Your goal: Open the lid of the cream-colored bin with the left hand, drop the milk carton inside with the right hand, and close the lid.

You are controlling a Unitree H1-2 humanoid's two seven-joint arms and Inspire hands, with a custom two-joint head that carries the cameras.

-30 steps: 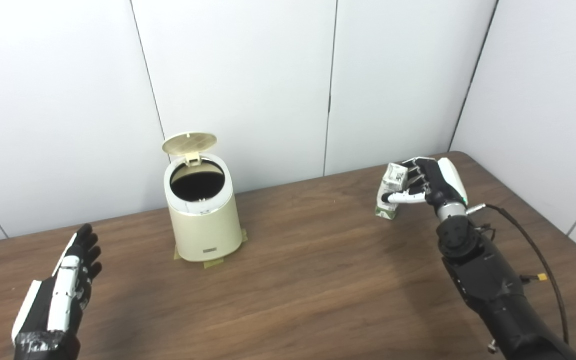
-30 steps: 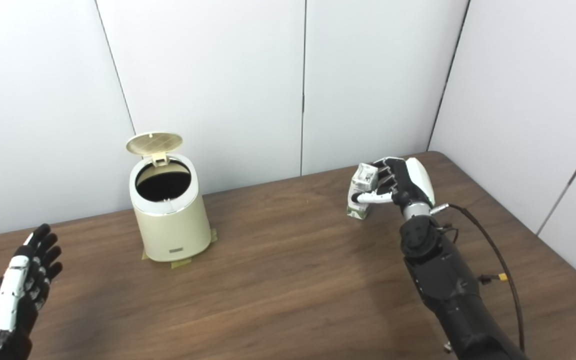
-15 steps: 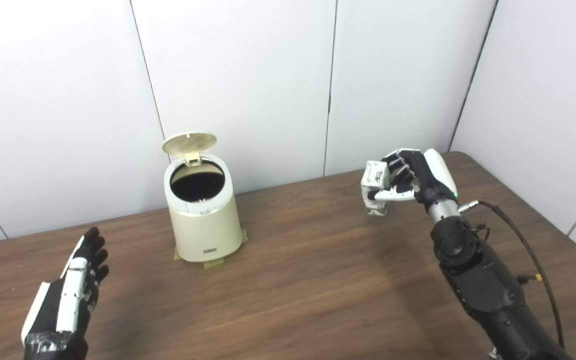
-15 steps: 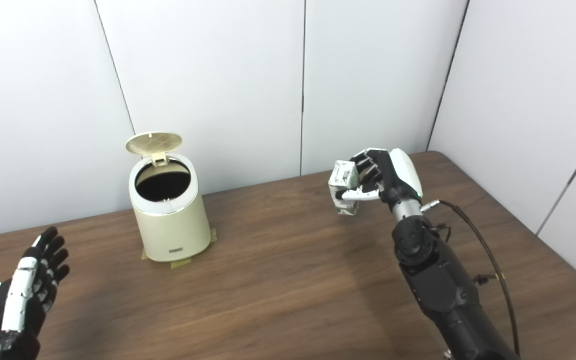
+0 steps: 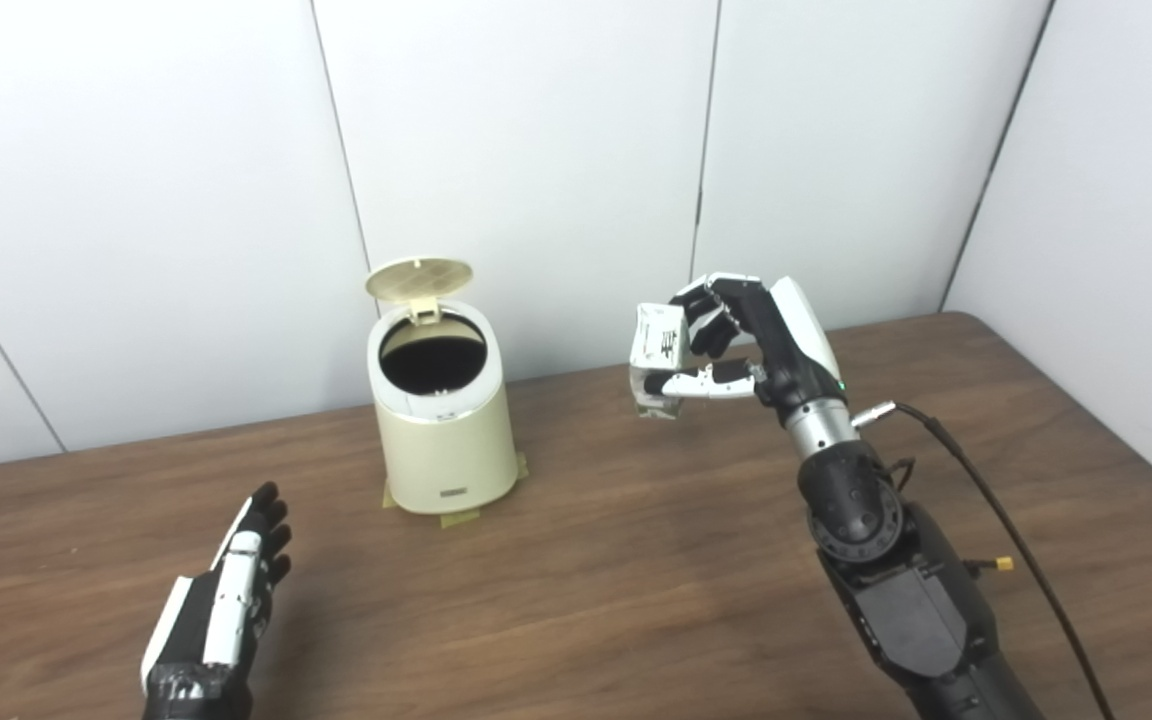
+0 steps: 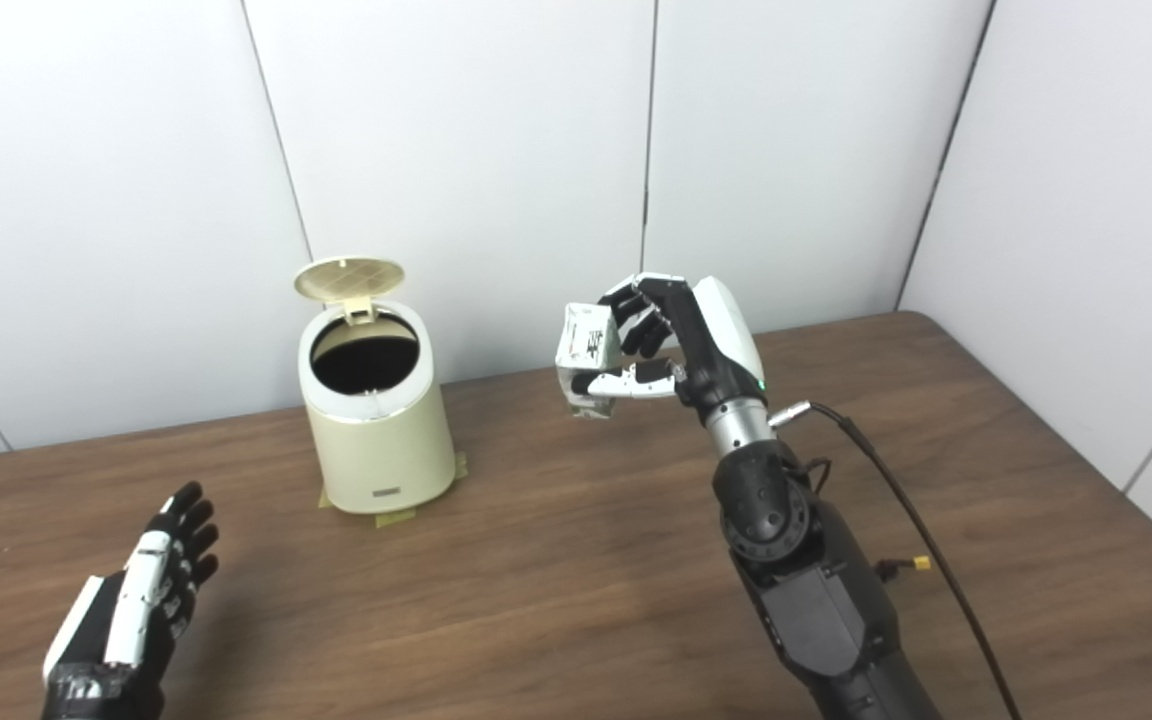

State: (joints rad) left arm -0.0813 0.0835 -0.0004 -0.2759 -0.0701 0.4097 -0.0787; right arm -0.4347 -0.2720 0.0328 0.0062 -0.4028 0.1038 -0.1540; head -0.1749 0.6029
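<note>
With the lid (image 5: pixel 419 279) raised on the cream-colored bin (image 5: pixel 444 420), the milk carton (image 5: pixel 658 358) is clutched by the right hand (image 5: pixel 736 340) right of it, ready for dropping; the left hand (image 5: pixel 226 610) is kept spread and empty.

Bright, even overhead light; white wall panels (image 5: pixel 526 150) nearly washed out. Soft shadows fall on the wooden table (image 5: pixel 636 560) toward six o'clock. Focus slightly soft throughout.

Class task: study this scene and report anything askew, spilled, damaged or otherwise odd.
Nothing is spilled or broken. The bin stands upright, lid open, with tape pieces under its base. The right hand holds the milk carton slightly tilted above the table.
</note>
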